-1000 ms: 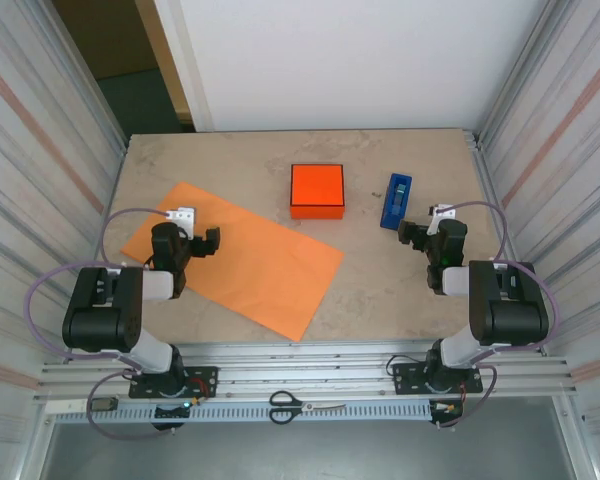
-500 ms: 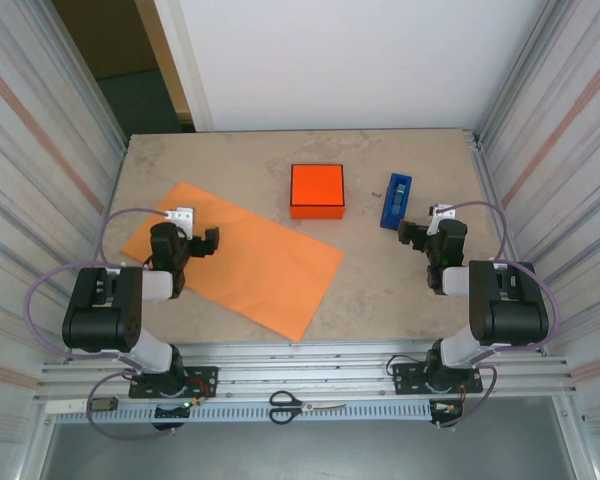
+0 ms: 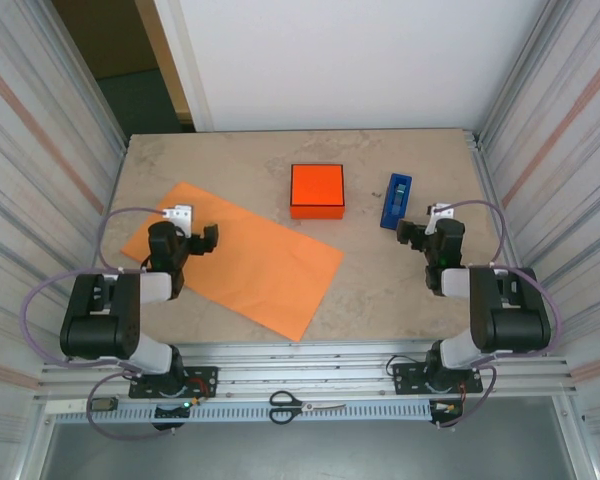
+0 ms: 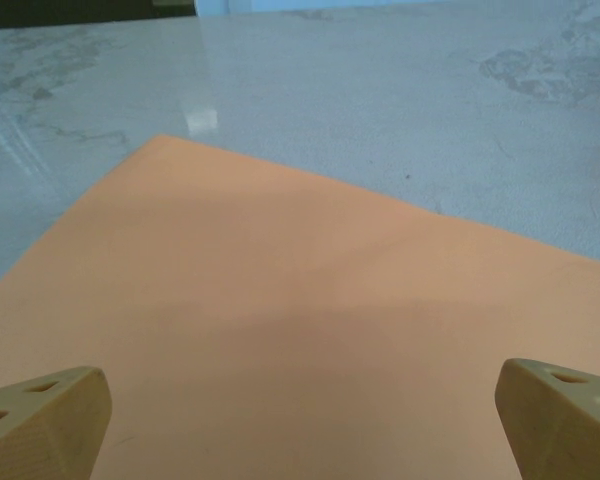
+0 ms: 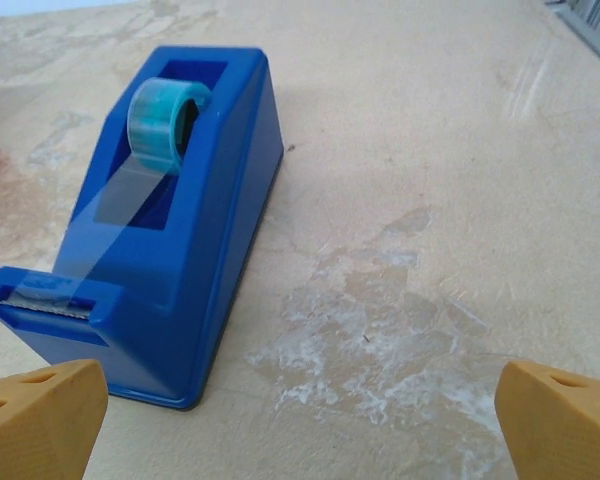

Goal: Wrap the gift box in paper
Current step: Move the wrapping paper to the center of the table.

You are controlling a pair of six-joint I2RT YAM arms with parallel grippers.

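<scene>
The gift box (image 3: 317, 190), red-orange with dark edges, lies flat at the table's far middle, apart from both grippers. The orange paper (image 3: 250, 260) lies spread out at the near left. My left gripper (image 3: 198, 227) hovers low over the paper's left part, open; in the left wrist view its fingertips (image 4: 40, 420) stand wide apart over the bare paper (image 4: 280, 330). My right gripper (image 3: 423, 222) is open, just short of the blue tape dispenser (image 3: 397, 200), with nothing between its fingertips (image 5: 560, 415).
The tape dispenser (image 5: 180, 220) stands right of the box, its cutter end toward my right gripper. Scissors (image 3: 302, 405) lie on the front rail between the arm bases. Corrugated walls (image 3: 40, 180) close in both sides of the table (image 3: 380, 290).
Both arms have shifted only very slightly. The box, paper and dispenser have not moved, and both grippers stay open.
</scene>
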